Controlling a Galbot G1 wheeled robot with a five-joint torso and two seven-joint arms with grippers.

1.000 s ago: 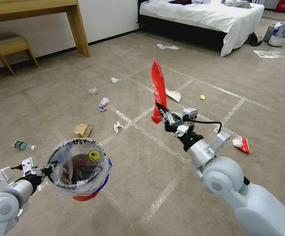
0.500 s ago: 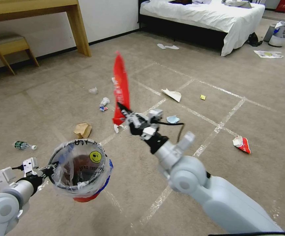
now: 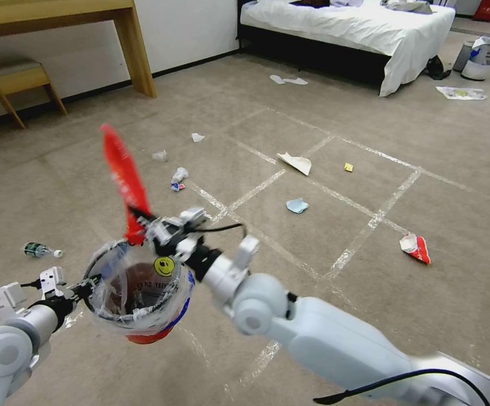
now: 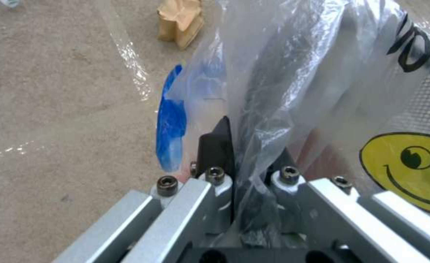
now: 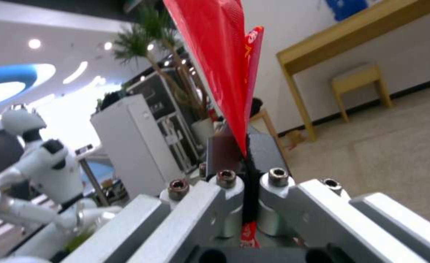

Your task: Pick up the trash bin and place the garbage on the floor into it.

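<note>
The small red trash bin [image 3: 143, 307], lined with a clear bag and marked with a yellow smiley, hangs off the floor at lower left. My left gripper [image 3: 87, 288] is shut on its near rim; the left wrist view has that gripper [image 4: 246, 153] pinching the bagged rim of the bin [image 4: 322, 91]. My right gripper [image 3: 138, 219] is shut on a long red wrapper strip [image 3: 122, 172], which stands upright just over the bin's far rim. From the right wrist the gripper [image 5: 246, 164] clamps the strip [image 5: 220, 73]. More garbage lies on the carpet: a blue tissue [image 3: 297, 206], white paper [image 3: 296, 163], a red-white packet [image 3: 416, 248], a bottle [image 3: 40, 250].
White tissues [image 3: 179, 176] and a yellow scrap [image 3: 348, 167] lie farther out; a brown paper bag [image 4: 181, 18] sits beyond the bin. A wooden desk leg [image 3: 137, 51] and stool [image 3: 19, 79] stand at the back left. At the back right are a bed [image 3: 357, 28] and a grey mesh bin [image 3: 481, 56].
My right arm has swung left across the floor with the red strip, from the middle of the taped grid to above the bin's rim. The left arm and bin stayed put.
</note>
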